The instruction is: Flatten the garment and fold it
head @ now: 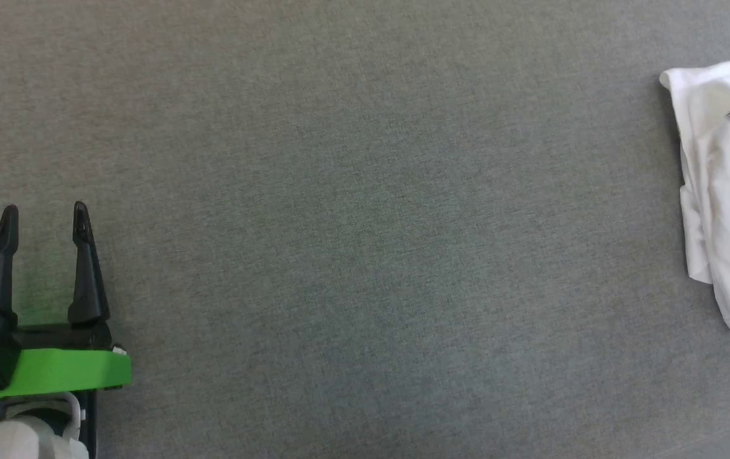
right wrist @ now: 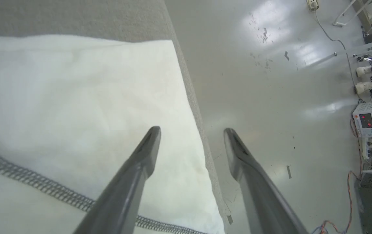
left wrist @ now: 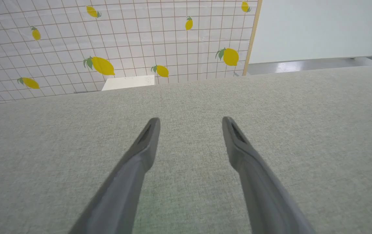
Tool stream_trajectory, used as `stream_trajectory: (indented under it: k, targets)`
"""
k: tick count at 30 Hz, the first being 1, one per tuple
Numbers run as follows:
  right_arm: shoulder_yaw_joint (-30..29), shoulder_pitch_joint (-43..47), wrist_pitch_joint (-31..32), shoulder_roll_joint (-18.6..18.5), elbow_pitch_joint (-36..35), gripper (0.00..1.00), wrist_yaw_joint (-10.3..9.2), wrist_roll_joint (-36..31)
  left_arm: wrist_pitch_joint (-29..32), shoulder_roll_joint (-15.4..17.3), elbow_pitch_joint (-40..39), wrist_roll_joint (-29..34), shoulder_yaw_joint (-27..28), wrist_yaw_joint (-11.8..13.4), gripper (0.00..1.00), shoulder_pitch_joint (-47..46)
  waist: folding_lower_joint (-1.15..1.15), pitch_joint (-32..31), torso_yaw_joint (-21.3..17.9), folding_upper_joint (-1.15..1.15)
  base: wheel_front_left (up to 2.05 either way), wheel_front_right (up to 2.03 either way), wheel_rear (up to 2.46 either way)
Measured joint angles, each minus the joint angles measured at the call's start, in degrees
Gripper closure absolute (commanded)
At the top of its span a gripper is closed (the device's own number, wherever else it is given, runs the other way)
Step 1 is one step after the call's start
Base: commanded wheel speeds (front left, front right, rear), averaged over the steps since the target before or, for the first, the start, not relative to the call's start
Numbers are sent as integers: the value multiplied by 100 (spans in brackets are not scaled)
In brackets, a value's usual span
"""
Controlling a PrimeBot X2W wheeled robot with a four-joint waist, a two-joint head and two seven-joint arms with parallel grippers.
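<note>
Right end effector (right wrist: pixel 192 130), spread, seemingly straddles garment (right wrist: pixel 75 91) edge.

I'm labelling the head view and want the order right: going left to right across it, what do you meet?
left pincer, open, at the lower left → bare grey surface across the middle → shirt, bunched at the right edge
</note>
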Motion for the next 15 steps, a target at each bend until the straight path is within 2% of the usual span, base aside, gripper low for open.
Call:
stream_trajectory:
  k: [3, 8, 10, 15]
  targets:
    - [37, -213, -493, 109, -186, 0, -1, 94, -92, -55, 159, -22, -32, 0, 0, 2, 0, -174, 46, 0, 0, 0, 0]
    - [660, -558, -1422, 342, -976, 0, -1, 642, -215, -140, 357, -67, -70, 0, 0, -3, 0, -613, 88, 0, 0, 0, 0]
    - [805, -572, -1711, 587, -1391, 0, -1, 1087, -267, -199, 415, -88, -114, -3, 0, -42, -1, -834, 111, 0, 0, 0, 0]
    - [1090, -207, -2518, 1115, -2366, 0, -1, 1549, -318, -313, 659, -268, -176, -22, 0, -187, -1, -1329, 225, 0, 0, 0, 0]
